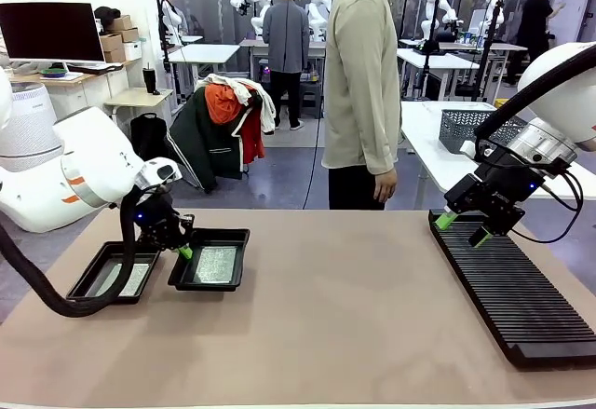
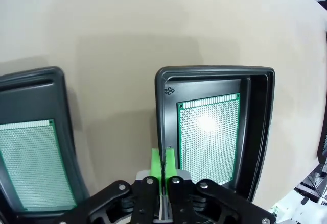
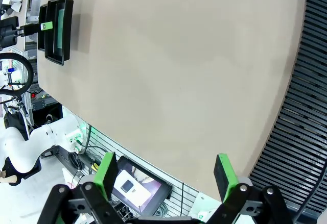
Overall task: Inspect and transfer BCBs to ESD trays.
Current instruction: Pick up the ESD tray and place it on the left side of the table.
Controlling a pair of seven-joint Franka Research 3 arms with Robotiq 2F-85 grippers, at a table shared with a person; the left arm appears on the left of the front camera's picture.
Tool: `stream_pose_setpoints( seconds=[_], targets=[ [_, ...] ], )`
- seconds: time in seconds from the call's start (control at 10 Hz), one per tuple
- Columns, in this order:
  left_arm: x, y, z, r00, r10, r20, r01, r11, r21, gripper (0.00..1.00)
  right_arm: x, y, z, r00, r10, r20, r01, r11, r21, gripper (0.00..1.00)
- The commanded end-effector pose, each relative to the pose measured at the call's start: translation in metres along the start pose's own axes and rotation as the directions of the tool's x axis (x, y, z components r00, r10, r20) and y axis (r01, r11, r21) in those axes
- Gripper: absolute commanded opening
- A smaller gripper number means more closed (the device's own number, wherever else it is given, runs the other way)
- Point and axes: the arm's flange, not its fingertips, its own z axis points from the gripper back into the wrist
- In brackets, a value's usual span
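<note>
On the tabletop (image 1: 326, 325), two ESD trays sit side by side at the robot's left, each with a BCB lying flat on its floor. The left gripper (image 2: 163, 164) has its jaws clenched on the rim of the right-hand tray (image 2: 258, 132), at the wall facing the left-hand tray (image 2: 61, 132). The green pads (image 2: 157, 167) pinch that wall between them, so the BCB (image 2: 208, 137) lies just beside the jaws, inside the tray. The other BCB (image 2: 30, 165) rests in the neighbouring tray. The right gripper (image 1: 461, 227) hangs with jaws released above the black slotted rack (image 1: 512, 288), well apart from both trays.
</note>
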Motion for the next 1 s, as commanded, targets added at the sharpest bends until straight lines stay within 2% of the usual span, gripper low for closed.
stream_pose_setpoints(
  seconds=[0.0,0.7,0.8,0.9],
  targets=[
    [-0.009,0.018,-0.002,1.0,-0.001,0.021,0.001,1.0,-0.018,0.0,0.0,0.002,-0.001,1.0,-0.021,0.014,0.021,1.0,0.0,1.0],
    [-0.011,0.05,-0.024,0.999,0.018,0.05,-0.019,1.0,0.007,0.0,0.0,0.002,-0.001,1.0,-0.021,0.014,0.021,1.0,0.0,1.0],
    [-0.012,0.052,-0.025,0.999,-0.001,0.044,0.001,1.0,0.006,0.0,0.0,0.002,-0.001,1.0,-0.021,0.014,0.021,1.0,0.0,1.0],
    [-0.007,0.039,-0.02,0.999,0.034,0.02,-0.035,0.999,0.037,0.0,0.0,0.002,-0.001,1.0,-0.021,0.014,0.021,1.0,0.0,1.0]
  ],
)
